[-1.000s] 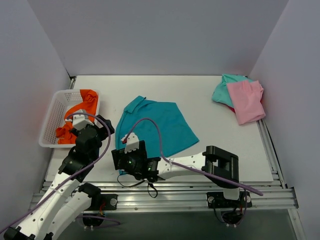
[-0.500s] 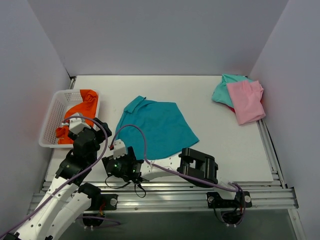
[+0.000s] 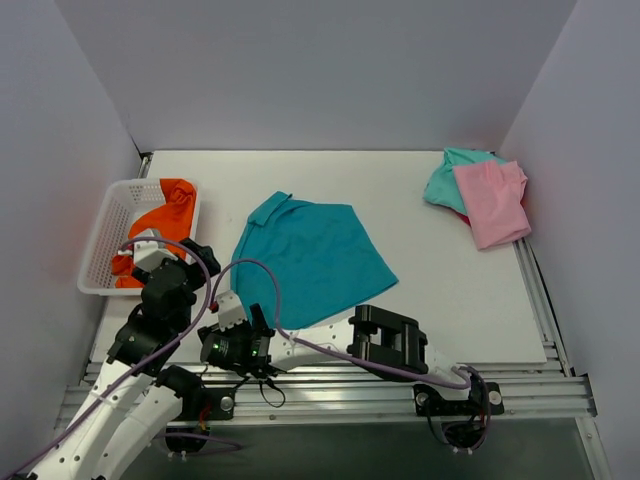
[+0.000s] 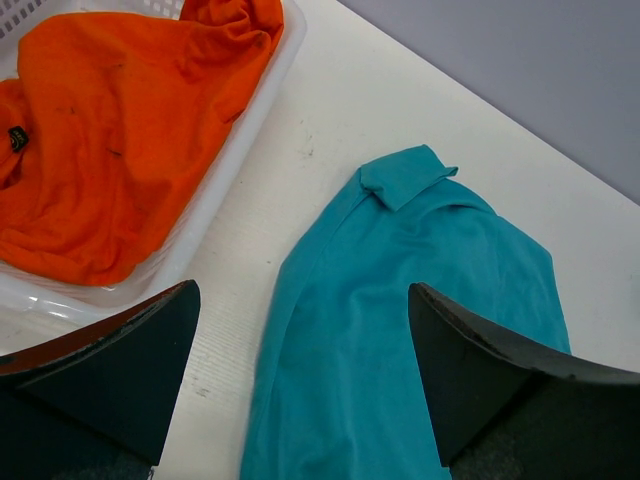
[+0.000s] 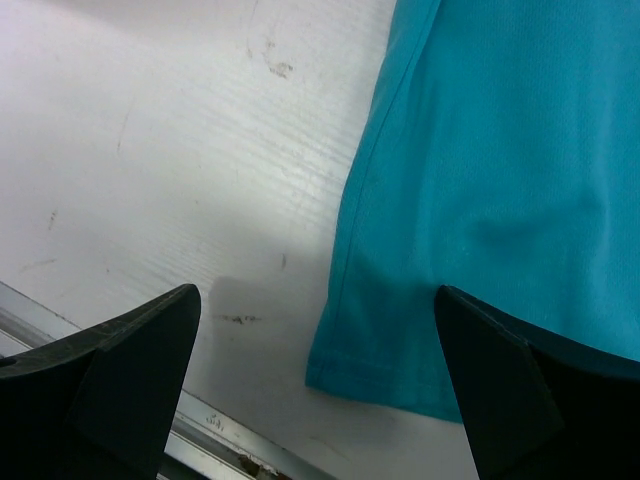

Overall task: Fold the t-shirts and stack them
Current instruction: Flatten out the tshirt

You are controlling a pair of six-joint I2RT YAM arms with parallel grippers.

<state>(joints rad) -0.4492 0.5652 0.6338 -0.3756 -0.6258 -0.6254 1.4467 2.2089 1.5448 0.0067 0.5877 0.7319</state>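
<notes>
The large teal-blue collared t-shirt lies spread mid-table. It also shows in the left wrist view and the right wrist view. The orange t-shirt lies crumpled in the basket. The pink t-shirt lies on the mint-green one at the far right. My left gripper is open and empty, above the table between the basket and the teal shirt's left edge. My right gripper is open and empty, low over the teal shirt's near-left corner.
The white lattice basket stands at the left edge. The metal rail runs along the table's near edge, just below the right gripper. Grey walls close the table in at the back and both sides.
The right arm has swung left and toward the near edge, from the teal shirt's hem to its near-left corner. The left arm has drawn back slightly toward me.
</notes>
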